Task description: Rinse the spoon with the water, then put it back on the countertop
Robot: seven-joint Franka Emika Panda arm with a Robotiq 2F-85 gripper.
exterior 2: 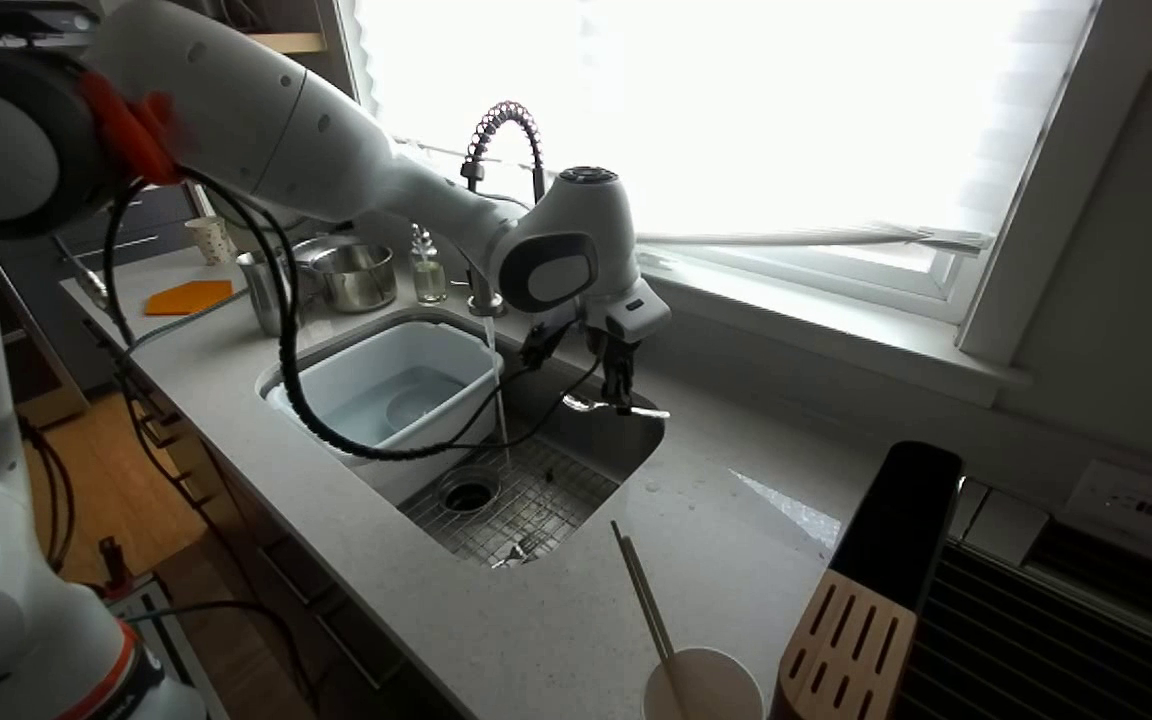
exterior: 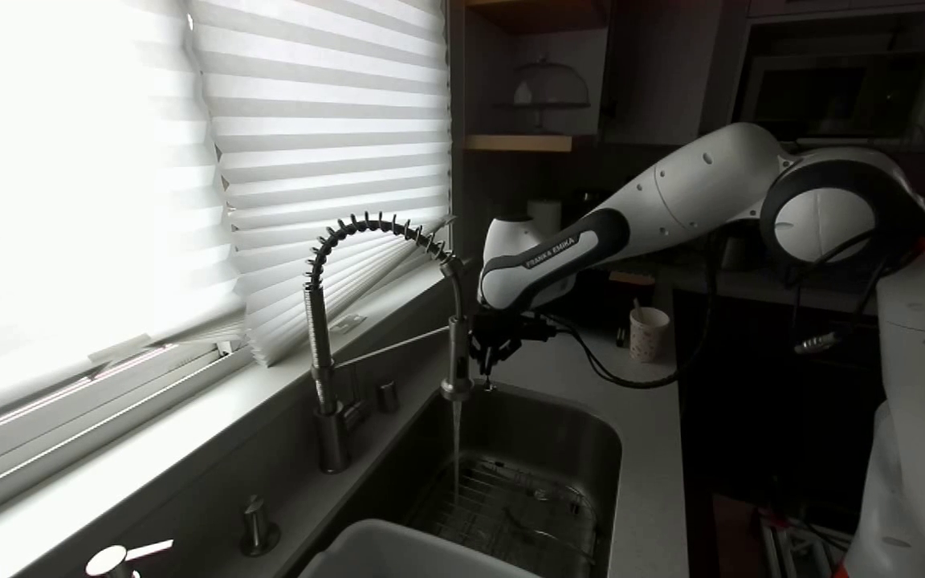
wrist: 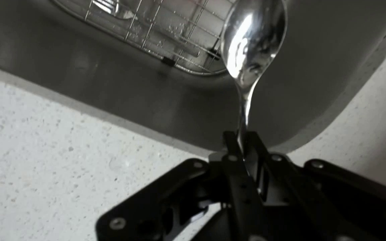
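The shiny metal spoon is held by its handle between my fingertips, bowl pointing outward, in the wrist view. My gripper holds the spoon roughly level over the sink's end in an exterior view. The gripper also shows beside the faucet head there. Water runs down from the faucet; the spoon is apart from the stream. The pale countertop surrounds the sink, and shows in both exterior views.
The steel sink has a wire rack and a fork in it. A white tub fills the sink's far part. A cup with chopsticks and a black-and-wood block stand near. Pots stand behind the tub.
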